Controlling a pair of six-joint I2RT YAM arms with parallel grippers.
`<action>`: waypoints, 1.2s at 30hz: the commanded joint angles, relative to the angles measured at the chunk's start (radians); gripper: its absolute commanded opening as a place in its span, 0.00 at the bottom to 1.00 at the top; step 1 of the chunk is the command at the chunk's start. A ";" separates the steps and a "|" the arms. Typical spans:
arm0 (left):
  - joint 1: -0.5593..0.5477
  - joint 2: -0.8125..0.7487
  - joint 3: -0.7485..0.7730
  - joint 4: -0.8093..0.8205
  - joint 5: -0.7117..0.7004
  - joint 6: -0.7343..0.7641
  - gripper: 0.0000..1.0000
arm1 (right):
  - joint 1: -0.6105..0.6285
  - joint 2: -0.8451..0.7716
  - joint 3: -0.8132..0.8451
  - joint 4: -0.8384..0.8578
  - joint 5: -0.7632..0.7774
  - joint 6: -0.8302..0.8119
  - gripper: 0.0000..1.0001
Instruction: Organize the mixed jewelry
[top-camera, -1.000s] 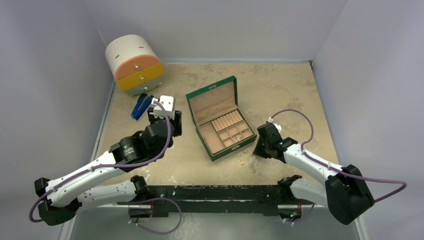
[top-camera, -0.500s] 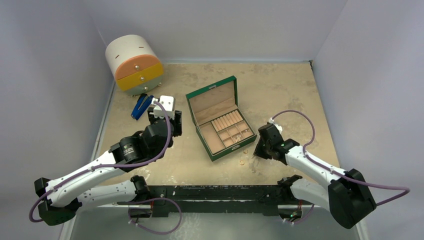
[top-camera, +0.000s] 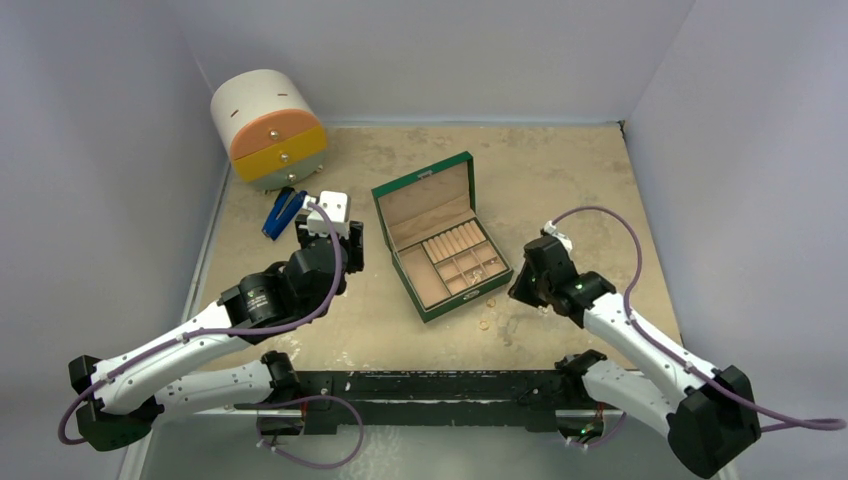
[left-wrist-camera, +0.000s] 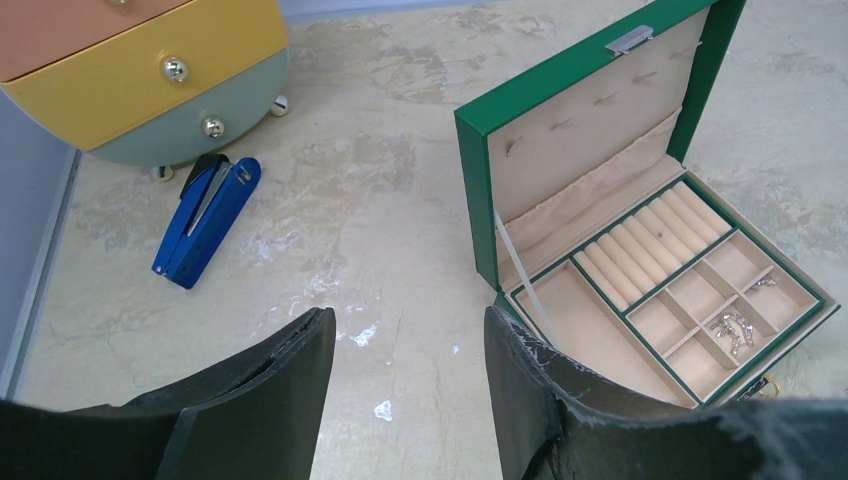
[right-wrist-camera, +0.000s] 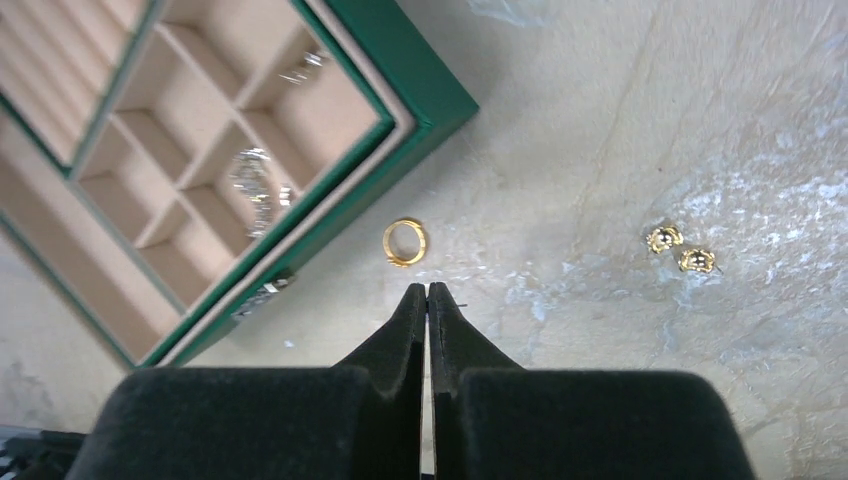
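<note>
Top external view: mottled beige table (top-camera: 570, 170), pale grey walls (top-camera: 430, 50), right arm stretched forward with the right gripper (top-camera: 517, 298) tipped down by the green jewelry box (top-camera: 425, 205), left gripper (left-wrist-camera: 407, 320) hovering left of it, fingers apart. Right pincers are pressed together. The gold ring (right-wrist-camera: 404, 242) lies flat on the table just ahead of the tips (round, hole up, no long axis), with two gold earrings (right-wrist-camera: 664, 238) side by side to its right.

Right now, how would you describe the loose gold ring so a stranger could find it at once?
Start at the open green box. Just outside its front wall, on the table, lies the gold ring. It is a plain hoop, unlike the two small studs farther off.
</note>
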 joint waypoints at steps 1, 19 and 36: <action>0.004 -0.008 0.004 0.018 -0.003 0.000 0.56 | 0.005 -0.034 0.107 -0.061 0.043 -0.027 0.00; 0.003 -0.014 0.004 0.017 -0.007 0.000 0.56 | 0.005 0.164 0.244 0.105 0.083 -0.059 0.00; 0.003 -0.015 0.005 0.015 -0.007 0.004 0.56 | 0.005 0.312 0.243 0.203 0.069 -0.038 0.03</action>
